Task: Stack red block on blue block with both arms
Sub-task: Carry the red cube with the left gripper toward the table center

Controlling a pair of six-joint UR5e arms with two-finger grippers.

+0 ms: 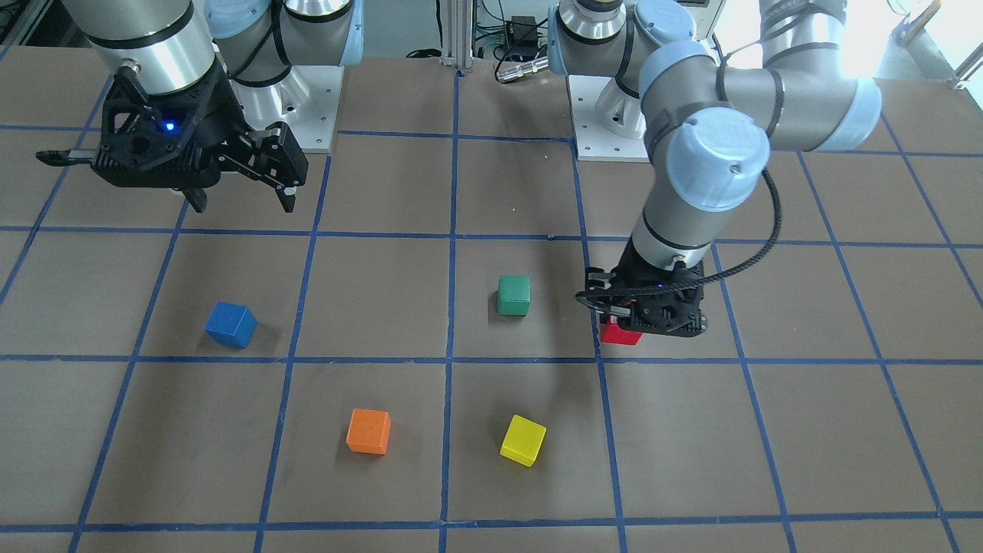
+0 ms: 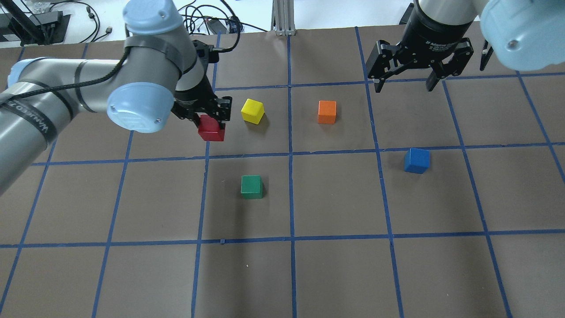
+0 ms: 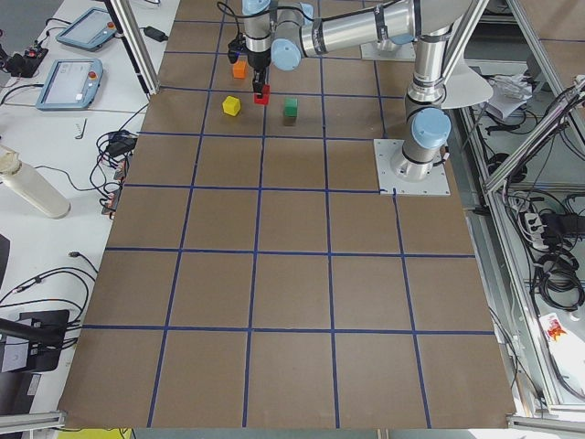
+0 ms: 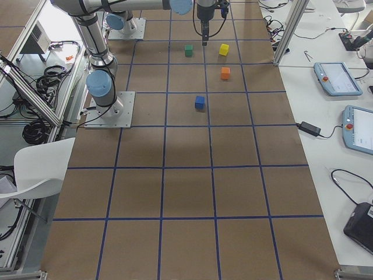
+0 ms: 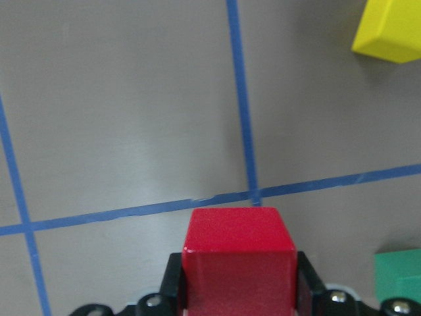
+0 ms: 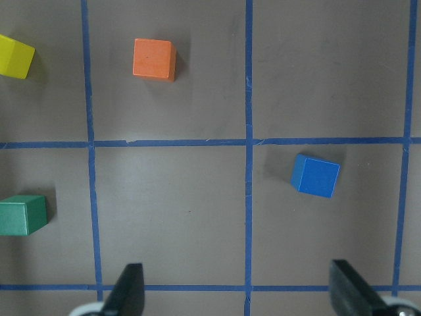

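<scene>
The red block sits between the fingers of my left gripper, which is shut on it; it shows too in the front view and fills the bottom of the left wrist view. It is held well above the table. The blue block lies alone on the table on the right side, also seen in the front view and the right wrist view. My right gripper is open and empty, high above the table, beyond the blue block.
A yellow cube lies just right of the red block. An orange cube and a green cube lie near the middle. Blue tape lines grid the brown table. Teach pendants lie on side benches.
</scene>
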